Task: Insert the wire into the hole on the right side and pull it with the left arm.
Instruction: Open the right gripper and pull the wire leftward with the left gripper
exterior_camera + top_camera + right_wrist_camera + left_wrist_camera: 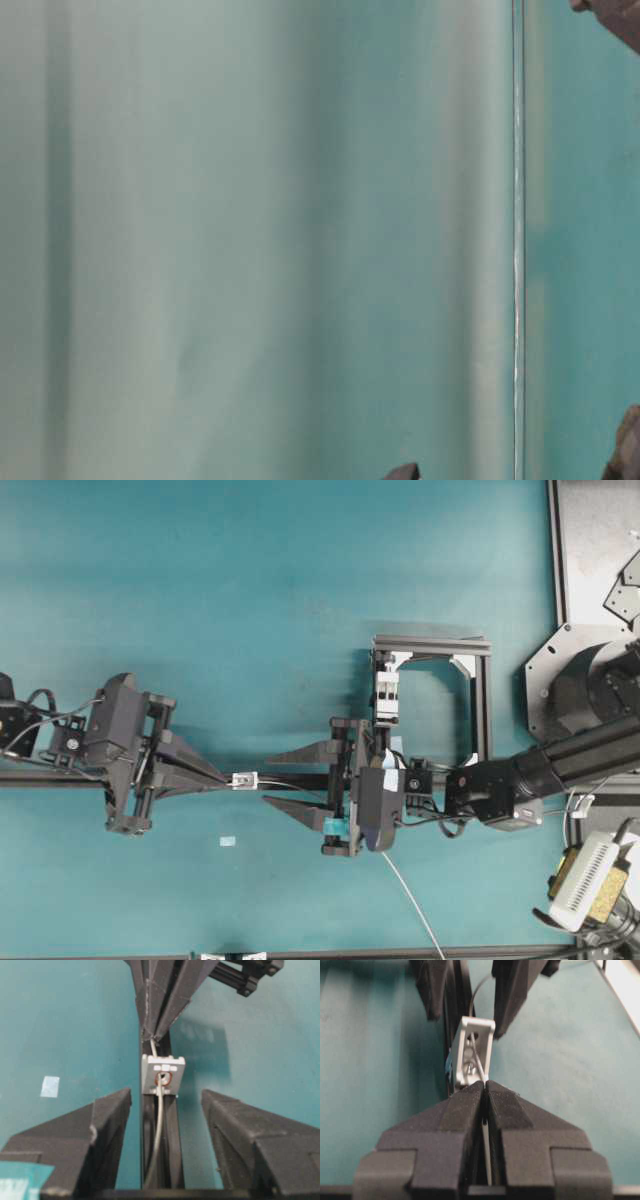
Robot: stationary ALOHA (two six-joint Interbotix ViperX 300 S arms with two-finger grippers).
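Note:
The tiny silver block (pixel 245 779) sits on a black rail, its hole (pixel 162 1079) facing the right wrist camera. The thin grey wire (pixel 159 1125) lies along the rail, enters the hole and comes out the far side (pixel 477 1062). My left gripper (pixel 229 778), with pointed black fingers, is shut on that emerging tip (pixel 484 1083) just past the block (pixel 470 1052). My right gripper (pixel 267 780) stands open astride the rail, its fingers (pixel 107 1125) wide on either side of the wire and touching nothing. The wire's loose tail (pixel 410 905) trails toward the near edge.
The black rail (pixel 172 1160) runs left to right under both grippers. A black frame (pixel 482 700) with a white clamp block (pixel 387 695) stands behind the right gripper. A small pale tape patch (pixel 228 841) lies on the teal mat. Metal plates (pixel 600 540) fill the far right corner.

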